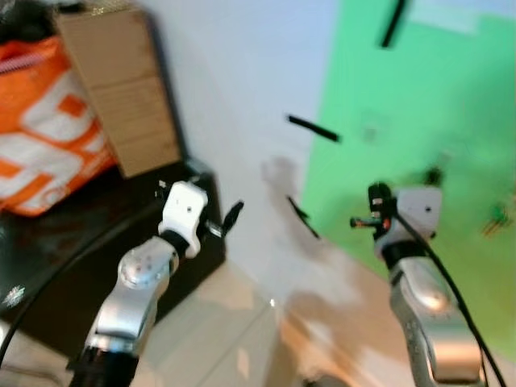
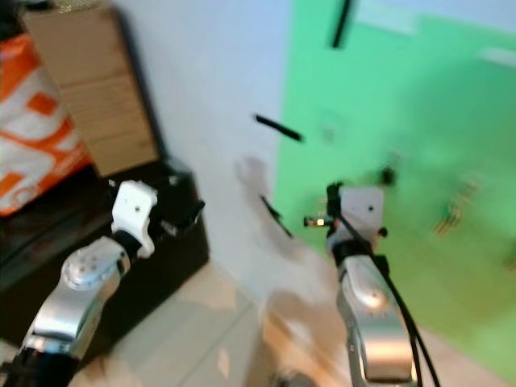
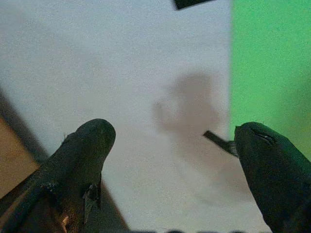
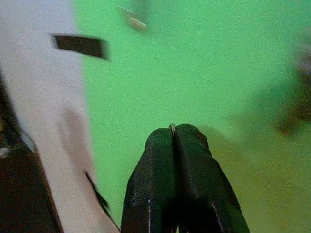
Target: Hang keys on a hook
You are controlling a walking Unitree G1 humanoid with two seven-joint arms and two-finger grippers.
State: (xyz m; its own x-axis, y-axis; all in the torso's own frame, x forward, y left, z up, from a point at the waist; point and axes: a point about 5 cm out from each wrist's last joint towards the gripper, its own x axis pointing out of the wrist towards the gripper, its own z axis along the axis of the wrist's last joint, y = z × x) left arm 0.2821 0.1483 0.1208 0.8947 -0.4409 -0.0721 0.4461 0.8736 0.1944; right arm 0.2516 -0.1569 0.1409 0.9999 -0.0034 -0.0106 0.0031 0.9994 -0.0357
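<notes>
Both my arms reach forward. My right gripper [image 4: 174,130] pinches a thin metal sliver, perhaps the keys' ring [image 4: 171,126], before the green wall [image 4: 204,73]. My left gripper [image 3: 170,141] is spread toward the white wall [image 3: 97,58].

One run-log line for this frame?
left claw: open, raised | right claw: shut, thin metal sliver at tips, facing green wall | hanging not yet done | head views blurred

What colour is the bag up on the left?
Orange with white markings, clearest in the left eye view.
</notes>
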